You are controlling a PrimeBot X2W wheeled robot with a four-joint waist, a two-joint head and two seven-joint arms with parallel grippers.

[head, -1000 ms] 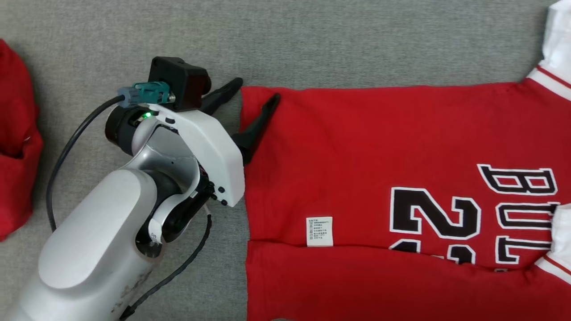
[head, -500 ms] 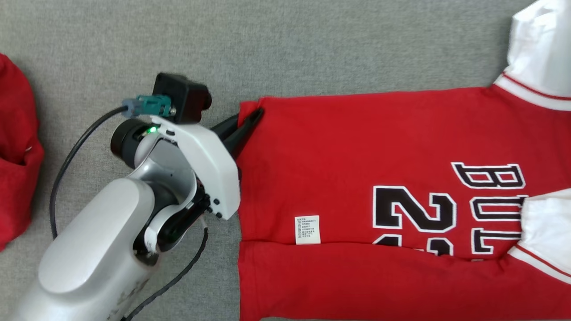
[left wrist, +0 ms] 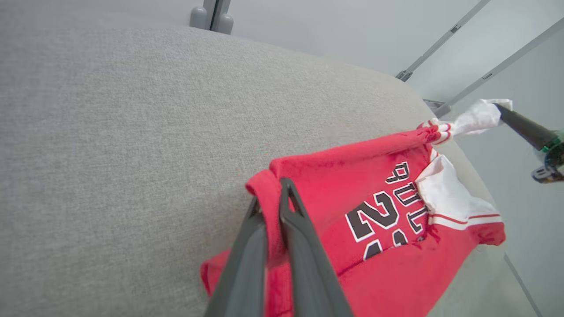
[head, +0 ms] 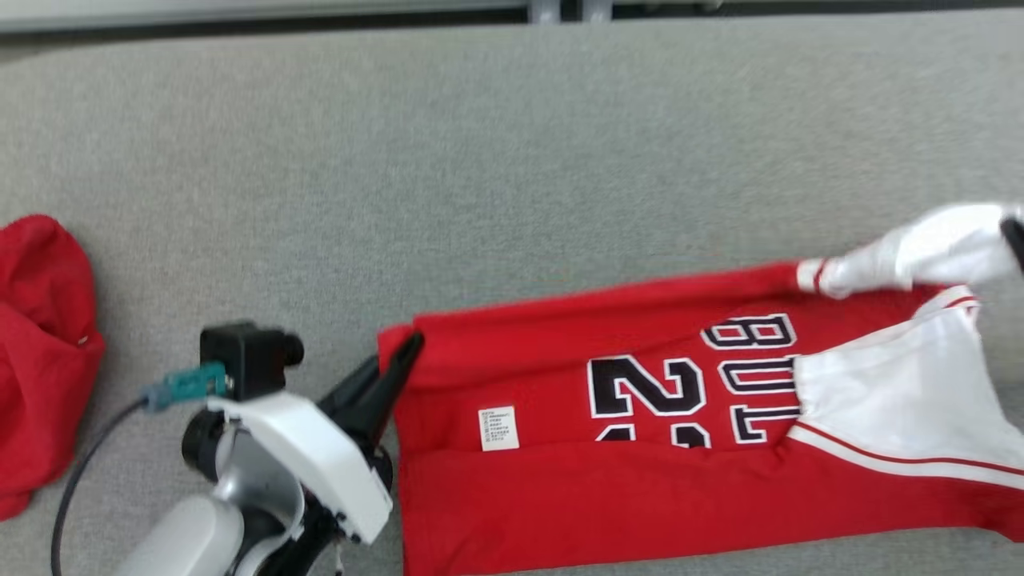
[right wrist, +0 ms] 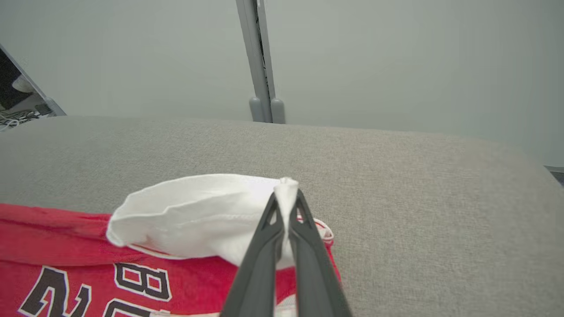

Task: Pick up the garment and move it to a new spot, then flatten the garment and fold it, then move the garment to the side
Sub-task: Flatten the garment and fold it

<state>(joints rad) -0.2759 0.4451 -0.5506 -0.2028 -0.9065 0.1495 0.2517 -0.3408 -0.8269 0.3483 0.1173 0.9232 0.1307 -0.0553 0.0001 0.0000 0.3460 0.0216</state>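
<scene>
Grey fabric surface point(head: 480, 160) is bearing the red-and-white cotton jersey point(head: 560, 496), its far edge lifting for folding as left hand point(head: 410, 342) and right hand point(right wrist: 286, 193), newly closed, are pinching it.

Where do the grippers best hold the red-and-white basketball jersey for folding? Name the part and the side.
Take the red-and-white jersey by its far corners: left gripper from the left on the red hem corner, right gripper from the right on the white sleeve tip. Thin free edges, likely easy to pinch.
</scene>
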